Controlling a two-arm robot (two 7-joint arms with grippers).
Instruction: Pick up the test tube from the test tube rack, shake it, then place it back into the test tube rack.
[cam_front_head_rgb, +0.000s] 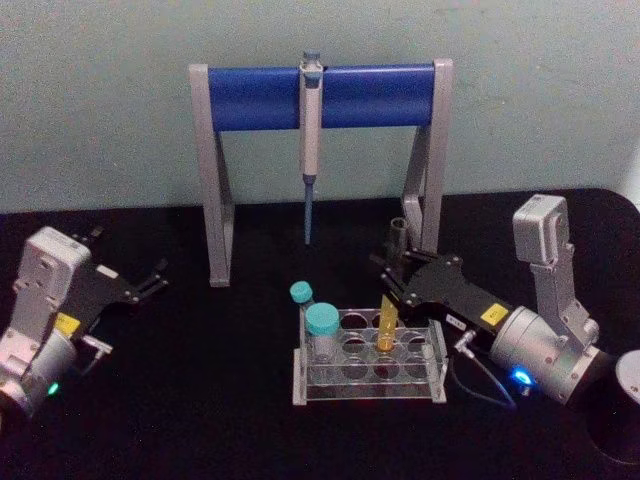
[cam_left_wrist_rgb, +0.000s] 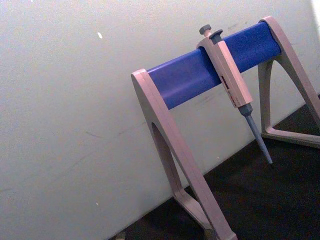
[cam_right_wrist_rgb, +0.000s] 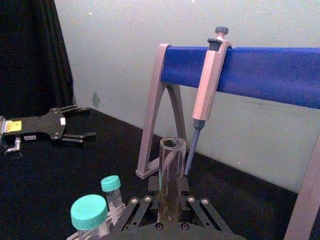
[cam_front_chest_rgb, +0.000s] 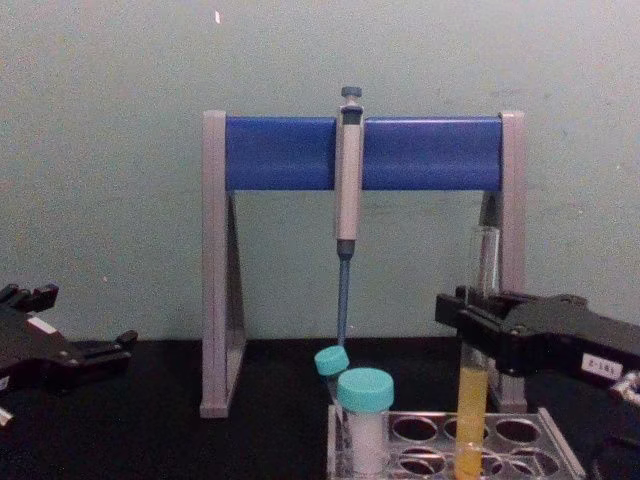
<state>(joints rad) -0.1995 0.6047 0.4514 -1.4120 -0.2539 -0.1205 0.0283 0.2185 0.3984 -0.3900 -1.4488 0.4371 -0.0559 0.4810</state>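
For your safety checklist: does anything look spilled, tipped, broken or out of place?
Nothing stands out. The test tube stands upright in the right gripper, liquid inside, foot in the test tube rack; the pipette hangs straight; the left gripper sits idle.

The test tube (cam_front_chest_rgb: 486, 260) is clear, glossy glass; the test tube rack (cam_front_head_rgb: 365, 388) is clear, shiny plastic. The screw caps (cam_front_head_rgb: 323, 319) look like smooth teal plastic. The pipette stand (cam_front_head_rgb: 255, 98) has matt grey legs and a faintly shiny blue bar. The counter (cam_front_head_rgb: 200, 400) is matt black.
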